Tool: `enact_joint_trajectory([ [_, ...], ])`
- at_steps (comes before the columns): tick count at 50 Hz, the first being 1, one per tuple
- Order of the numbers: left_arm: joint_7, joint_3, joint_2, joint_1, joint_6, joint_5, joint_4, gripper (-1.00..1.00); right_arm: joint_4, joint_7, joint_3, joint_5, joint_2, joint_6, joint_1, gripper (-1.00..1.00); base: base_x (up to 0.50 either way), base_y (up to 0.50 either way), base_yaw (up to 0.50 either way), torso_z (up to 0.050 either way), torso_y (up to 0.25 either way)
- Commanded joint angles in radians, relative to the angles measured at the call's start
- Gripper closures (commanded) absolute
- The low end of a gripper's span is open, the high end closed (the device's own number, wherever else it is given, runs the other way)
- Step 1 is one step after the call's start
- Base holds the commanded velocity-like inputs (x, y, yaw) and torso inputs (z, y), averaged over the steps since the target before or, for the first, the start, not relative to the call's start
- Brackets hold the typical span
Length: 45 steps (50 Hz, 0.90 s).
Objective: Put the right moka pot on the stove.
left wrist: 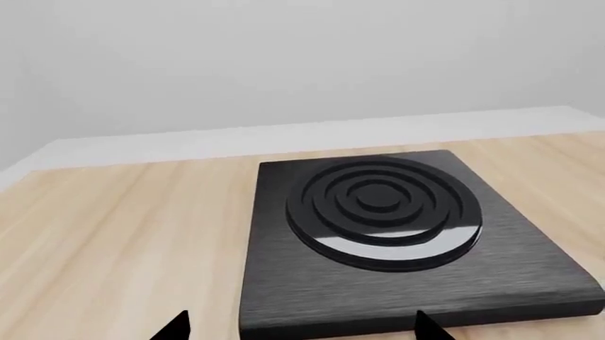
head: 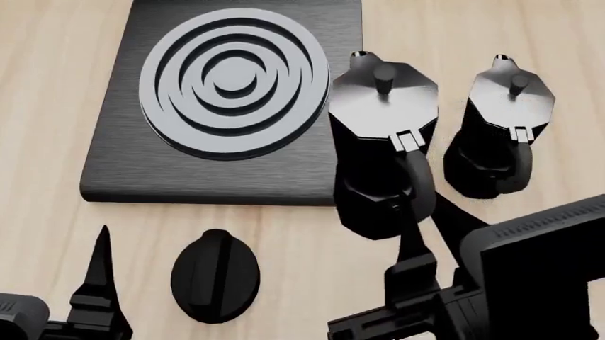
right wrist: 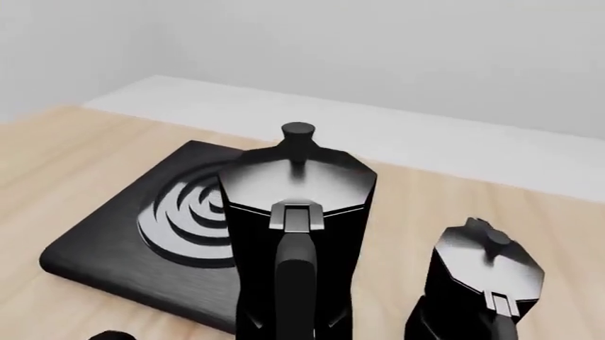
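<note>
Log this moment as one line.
right claw: at left pot's handle, grip unclear | right moka pot: on table | stove: bare | left claw: idle

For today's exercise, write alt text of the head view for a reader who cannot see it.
Two black moka pots are side by side, the right one on a wooden table, the left pot larger in view than the right pot. The stove lies left of them, with a black knob in front of it. The right gripper is at the left pot's handle, and whether it grips it is unclear; the left gripper holds nothing.

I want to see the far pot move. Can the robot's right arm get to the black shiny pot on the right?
Probably, though its gripper may have to let go of something first: the right gripper is at the handle of the nearer glossy black moka pot, grip unclear, and that pot does not block the right moka pot.
</note>
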Motion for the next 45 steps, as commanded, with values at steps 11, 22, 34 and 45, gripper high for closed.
enact_joint_trajectory([
  [11, -0.004, 0.003, -0.004, -0.001, 0.003, -0.003, 0.0, -1.0, 0.117, 0.019, -0.151, -0.031, -0.083, 0.068, 0.266, 1.0, 0.0, 0.0, 0.0, 0.001, 0.001],
  [22, -0.004, 0.008, -0.007, -0.001, 0.003, -0.002, 0.004, -1.0, 0.183, -0.019, -0.225, -0.108, -0.123, 0.037, 0.31, 1.0, 0.0, 0.0, 0.0, 0.0, 0.001],
  [34, -0.005, 0.013, -0.01, -0.001, 0.006, 0.001, 0.001, -1.0, 0.282, -0.086, -0.311, -0.208, -0.175, -0.03, 0.367, 1.0, 0.0, 0.0, 0.0, 0.0, 0.001],
  [45, -0.009, 0.015, -0.013, -0.003, 0.004, 0.0, 0.005, -1.0, 0.368, -0.14, -0.356, -0.259, -0.21, -0.076, 0.425, 1.0, 0.0, 0.0, 0.0, 0.001, 0.001],
])
